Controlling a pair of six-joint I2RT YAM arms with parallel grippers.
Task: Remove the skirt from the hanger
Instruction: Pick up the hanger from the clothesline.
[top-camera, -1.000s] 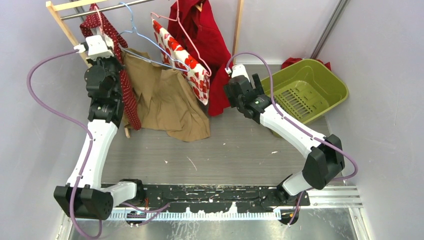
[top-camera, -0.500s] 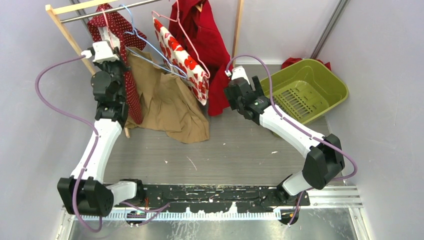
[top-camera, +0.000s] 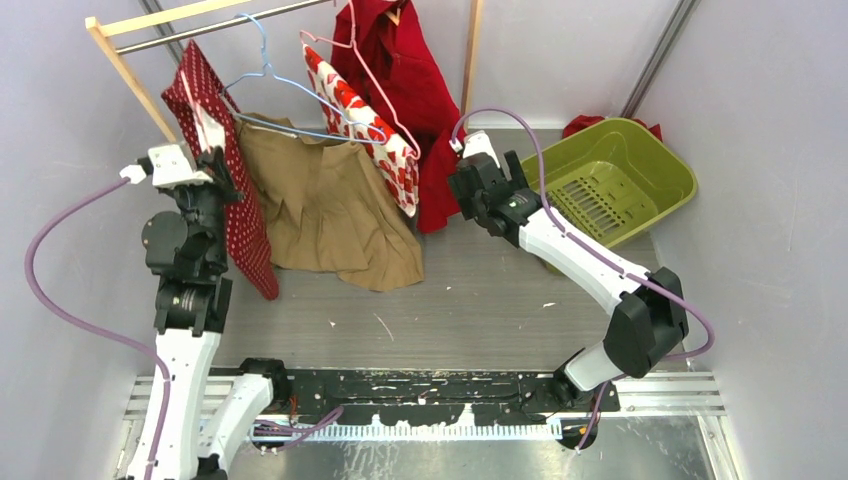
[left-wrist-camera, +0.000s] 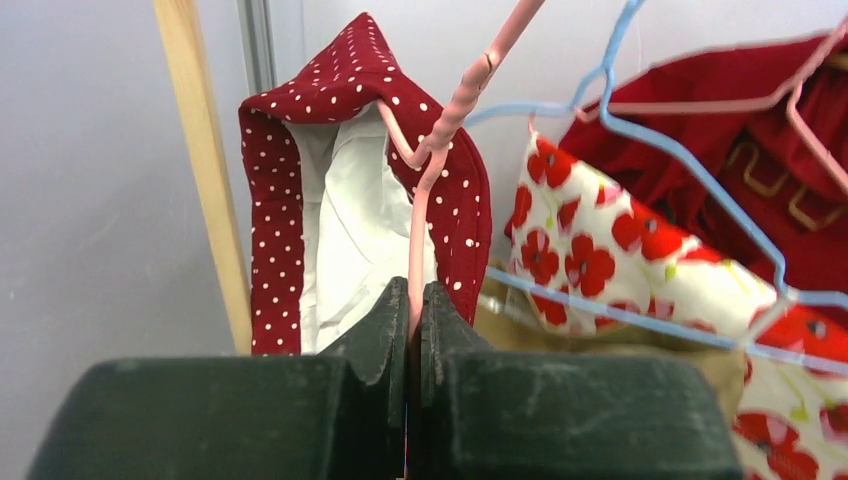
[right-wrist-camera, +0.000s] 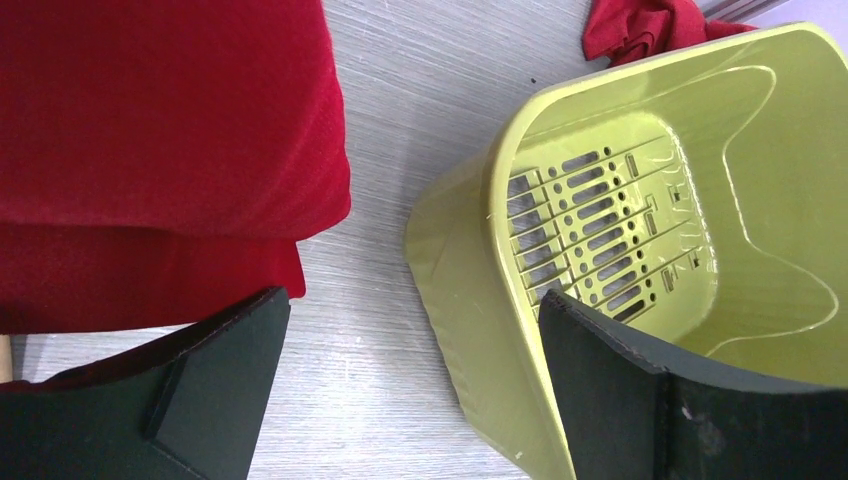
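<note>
A red polka-dot skirt (top-camera: 240, 220) with white lining hangs on a pink wire hanger (left-wrist-camera: 445, 130) at the left of the rack. My left gripper (top-camera: 205, 165) is shut on that hanger's wire (left-wrist-camera: 413, 300), just below the skirt's waistband (left-wrist-camera: 350, 110). I cannot tell whether the hook is on the rail. A tan skirt (top-camera: 320, 205) hangs on a blue hanger (top-camera: 265, 75) beside it, and a white red-flowered skirt (top-camera: 370, 130) on another pink hanger. My right gripper (top-camera: 488, 190) is open and empty above the floor (right-wrist-camera: 410, 310), beside a hanging red garment (right-wrist-camera: 160, 120).
A wooden rack post (top-camera: 130, 75) stands left of the polka-dot skirt and shows in the left wrist view (left-wrist-camera: 205, 170). A green basket (top-camera: 610, 180) sits at the right, close to my right fingers (right-wrist-camera: 640, 200). A red cloth (top-camera: 590, 125) lies behind it.
My left arm has drawn back toward me with the pink hanger in its grip. The polka-dot skirt came with it, still beside the tan skirt. The right arm has not moved.
</note>
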